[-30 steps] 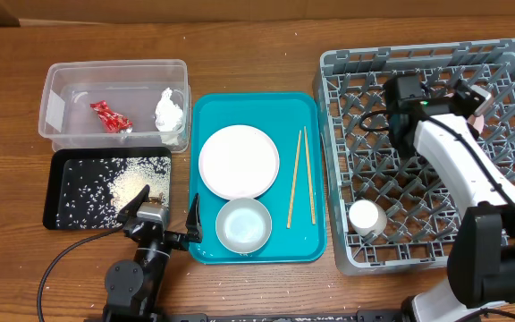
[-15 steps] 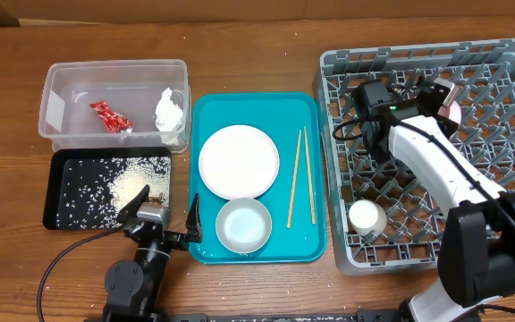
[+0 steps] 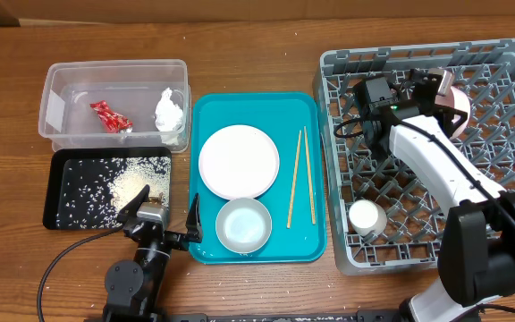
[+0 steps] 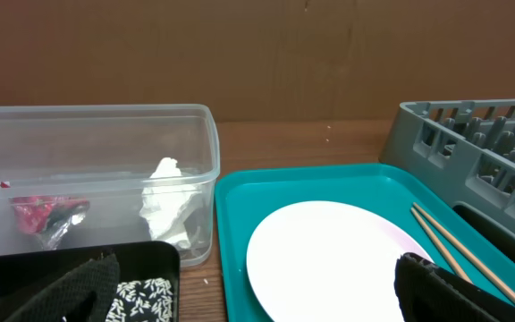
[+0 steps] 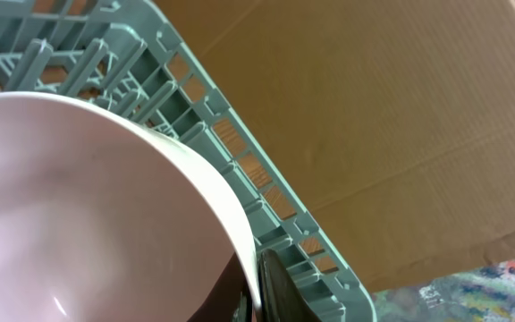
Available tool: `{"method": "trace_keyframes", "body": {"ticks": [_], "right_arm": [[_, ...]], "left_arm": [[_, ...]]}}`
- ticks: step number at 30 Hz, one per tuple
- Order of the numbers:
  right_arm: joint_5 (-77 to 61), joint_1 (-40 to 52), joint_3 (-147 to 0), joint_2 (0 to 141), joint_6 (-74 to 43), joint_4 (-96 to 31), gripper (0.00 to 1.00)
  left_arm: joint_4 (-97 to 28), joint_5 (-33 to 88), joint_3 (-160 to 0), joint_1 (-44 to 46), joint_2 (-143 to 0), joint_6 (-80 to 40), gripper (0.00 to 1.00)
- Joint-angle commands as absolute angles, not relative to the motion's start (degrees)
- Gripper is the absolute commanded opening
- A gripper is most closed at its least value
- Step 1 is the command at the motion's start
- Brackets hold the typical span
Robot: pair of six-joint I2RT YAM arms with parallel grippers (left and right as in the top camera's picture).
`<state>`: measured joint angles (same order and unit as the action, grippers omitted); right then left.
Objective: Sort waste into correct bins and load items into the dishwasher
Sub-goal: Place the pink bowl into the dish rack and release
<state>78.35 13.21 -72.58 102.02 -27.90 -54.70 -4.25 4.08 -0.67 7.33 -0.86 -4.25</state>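
Your right gripper (image 3: 434, 86) is clamped on the rim of a small pale pink round bowl (image 5: 79, 206), holding it tilted over the far side of the large grey plastic dish rack (image 3: 342, 179), close to its latticed wall. A small white cup (image 3: 365, 217) sits in the rack's near left corner. Your left gripper (image 3: 164, 215) rests spread wide at the near edge, beside the flat black tray (image 3: 61, 192) of whitish food scraps (image 3: 128, 183). The teal serving tray (image 3: 304, 241) carries a round white plate (image 3: 238, 161), a whitish bowl (image 3: 243, 224) and 2 thin wooden chopsticks (image 3: 300, 176). The crumpled white napkin (image 3: 169, 109) and red shiny wrapper (image 3: 111, 116) lie in the clear plastic tub (image 3: 56, 98).
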Motion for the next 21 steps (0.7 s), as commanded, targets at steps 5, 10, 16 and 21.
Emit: {"method": "trace_keyframes", "body": {"ticks": [5,10,16,21], "right_arm": [[78.37,16.23,-71.42,104.38,-26.30,-54.48,0.04],[78.61,20.03,-71.29,106.50,-26.28,-54.57,0.04],[80.49,22.11,-71.29,107.46,-26.30,-54.70,0.08],[82.02,23.05,-71.29,107.46,-26.33,-54.59,0.06]], "left_arm": [[-4.05,4.10,-0.27,6.68,-0.25,-3.81,1.00],[-4.05,4.10,-0.27,6.68,-0.25,-3.81,1.00],[-4.05,4.10,-0.27,6.68,-0.25,-3.81,1.00],[-4.05,4.10,-0.27,6.68,-0.25,-3.81,1.00]]}}
